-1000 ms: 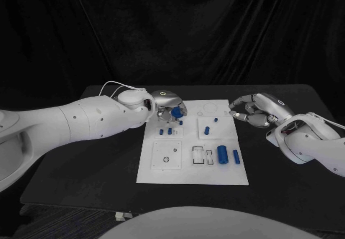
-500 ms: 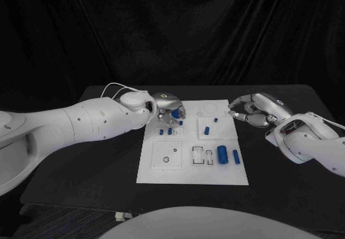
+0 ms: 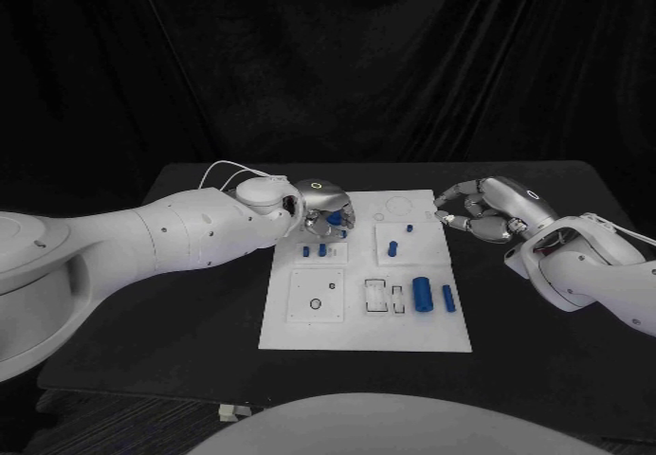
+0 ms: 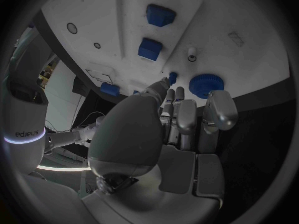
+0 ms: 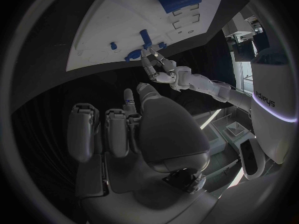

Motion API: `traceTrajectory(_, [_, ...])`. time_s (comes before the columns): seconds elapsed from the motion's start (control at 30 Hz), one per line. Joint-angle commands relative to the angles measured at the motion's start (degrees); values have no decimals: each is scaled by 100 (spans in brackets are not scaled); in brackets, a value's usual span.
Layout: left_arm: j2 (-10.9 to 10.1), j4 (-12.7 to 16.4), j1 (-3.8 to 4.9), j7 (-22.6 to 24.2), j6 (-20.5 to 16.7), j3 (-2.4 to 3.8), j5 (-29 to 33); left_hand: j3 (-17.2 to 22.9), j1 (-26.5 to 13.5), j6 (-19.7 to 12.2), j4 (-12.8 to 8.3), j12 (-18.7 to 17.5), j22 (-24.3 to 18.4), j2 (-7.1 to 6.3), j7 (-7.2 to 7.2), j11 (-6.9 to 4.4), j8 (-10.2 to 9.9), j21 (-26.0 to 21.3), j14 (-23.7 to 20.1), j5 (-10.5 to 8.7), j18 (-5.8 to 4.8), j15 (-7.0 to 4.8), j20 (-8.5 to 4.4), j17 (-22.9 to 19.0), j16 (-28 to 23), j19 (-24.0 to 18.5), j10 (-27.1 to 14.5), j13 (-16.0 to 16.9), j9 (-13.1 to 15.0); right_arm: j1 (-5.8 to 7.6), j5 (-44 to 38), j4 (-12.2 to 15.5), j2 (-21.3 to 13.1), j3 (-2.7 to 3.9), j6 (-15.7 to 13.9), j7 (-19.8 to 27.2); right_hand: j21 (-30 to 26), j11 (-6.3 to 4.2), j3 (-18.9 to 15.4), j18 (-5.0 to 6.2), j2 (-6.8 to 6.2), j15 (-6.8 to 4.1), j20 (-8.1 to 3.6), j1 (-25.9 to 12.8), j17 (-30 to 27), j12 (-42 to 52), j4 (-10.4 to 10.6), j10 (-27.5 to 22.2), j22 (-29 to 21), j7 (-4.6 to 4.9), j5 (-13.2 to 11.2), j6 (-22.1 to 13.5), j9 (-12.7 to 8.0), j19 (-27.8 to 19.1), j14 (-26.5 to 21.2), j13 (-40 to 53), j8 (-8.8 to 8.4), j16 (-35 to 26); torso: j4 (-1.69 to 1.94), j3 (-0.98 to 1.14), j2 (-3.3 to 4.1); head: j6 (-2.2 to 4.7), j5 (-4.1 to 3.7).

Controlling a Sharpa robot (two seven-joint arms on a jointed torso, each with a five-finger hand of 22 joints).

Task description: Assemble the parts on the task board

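The white task board (image 3: 358,330) lies mid-table. My left hand (image 3: 324,202) hovers over its far left corner, fingers stretched out with their tips beside a round blue toothed part (image 3: 335,217), which sits on the board (image 4: 99,15). In the left wrist view that toothed part (image 4: 206,84) lies just beyond the fingers (image 4: 179,115), and a small blue peg is between the thumb and fingertips. Small blue pegs (image 4: 173,77) stand close by. My right hand (image 3: 485,213) hangs off the board's far right corner, fingers curled in and holding nothing. The right wrist view shows my left hand (image 5: 157,68) over the board (image 5: 118,25).
Nearer on the board lie a thick blue cylinder (image 3: 424,292) and a slim one (image 3: 448,299), beside rectangular slots (image 3: 383,296). Blue pegs stand at the middle (image 3: 392,248) and left (image 3: 315,251). A square recess (image 3: 318,294) sits near left. Black table (image 3: 547,360) surrounds the board.
My left forearm has moved a little, and its hand has crept slightly right over the toothed part. The right hand has stayed put.
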Motion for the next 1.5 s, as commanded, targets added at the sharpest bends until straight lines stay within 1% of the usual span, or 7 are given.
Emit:
traceTrajectory(0.03, [52, -77, -35, 127, -42, 4, -14, 33, 59, 37, -2, -19, 771, 11, 1, -3, -23, -38, -41, 17, 113, -10, 2, -12, -24, -24, 41, -11, -8, -13, -12, 17, -10, 4, 8, -59, -36, 31, -6, -40, -19, 50, 24, 27, 295, -26, -19, 592, 1205, 39, 18, 12, -8, 250, 376, 1495, 12, -14, -1, 2, 3, -1, -10])
traceTrajectory(0.53, [174, -304, -135, 150, -92, 5, -14, 156, 61, 231, -56, -68, 785, 2, 39, 13, 16, -8, -26, -3, 103, 32, 9, -10, 2, 5, 333, -66, -49, -15, -12, 20, -12, 4, -7, -47, -36, 31, -6, -40, -19, 50, 24, 27, 295, -26, -19, 592, 1205, 39, 18, 12, -8, 250, 376, 1495, 12, -14, 2, -3, 7, -1, -14])
traceTrajectory(0.77, [120, -273, -143, 352, -613, 5, -14, 271, 178, 754, -241, -1, 867, 100, 50, -17, 200, 306, 157, 75, 47, 16, -8, 94, 107, 222, 1036, -58, -22, -17, -12, 25, -21, 4, -47, -11, -45, 33, -2, -37, -21, 51, 24, 28, 284, -26, -22, 592, 1202, 41, 23, 23, -11, 247, 373, 1495, 17, -18, 5, 1, 3, -1, -22])
traceTrajectory(0.93, [3, -154, -144, 567, -1236, 6, -14, 332, 168, 976, -328, -92, 916, 65, 22, -67, 212, 506, 357, 304, 12, -40, -54, 141, 131, 368, 1553, -88, -49, -25, -12, 26, -26, 3, -67, 10, -44, 34, 1, -38, -19, 51, 25, 30, 283, -26, -24, 592, 1203, 41, 24, 31, -11, 247, 373, 1495, 21, -19, 2, 0, 1, -1, -31])
traceTrajectory(1.1, [-188, 90, -133, 602, -1515, 7, -3, 463, 110, 1134, -361, -315, 929, -6, 5, -86, 192, 563, 476, 376, 1, -140, -100, 157, 113, 421, 1774, -161, -81, -39, -12, 21, -27, 3, -59, 6, -47, 34, 5, -37, -16, 52, 25, 33, 282, -26, -26, 592, 1202, 40, 26, 37, -11, 246, 373, 1495, 25, -19, 2, -1, -2, -1, -40])
traceTrajectory(1.27, [-447, 379, -76, 472, -1319, 7, 2, 569, 40, 1088, -376, -619, 906, -61, 31, -59, 78, 476, 445, 357, 14, -128, -117, 28, 3, 385, 1741, -262, -143, -55, -12, 10, -27, 3, -35, -10, -47, 34, 5, -37, -16, 52, 25, 33, 282, -26, -26, 592, 1202, 40, 26, 37, -11, 246, 373, 1495, 25, -19, 8, -4, -5, -1, -39])
traceTrajectory(1.5, [-641, 469, -5, 345, -741, 7, 4, 632, 3, 1048, -387, -836, 876, -71, 36, -45, -5, 352, 373, 290, 36, -127, -117, -101, -103, 319, 1695, -336, -186, -81, -12, -16, -17, 3, -9, -22, -44, 35, 8, -38, -16, 52, 25, 37, 281, -26, -30, 592, 1203, 40, 27, 41, -12, 247, 373, 1495, 26, -19, 7, -1, -10, -1, -19])
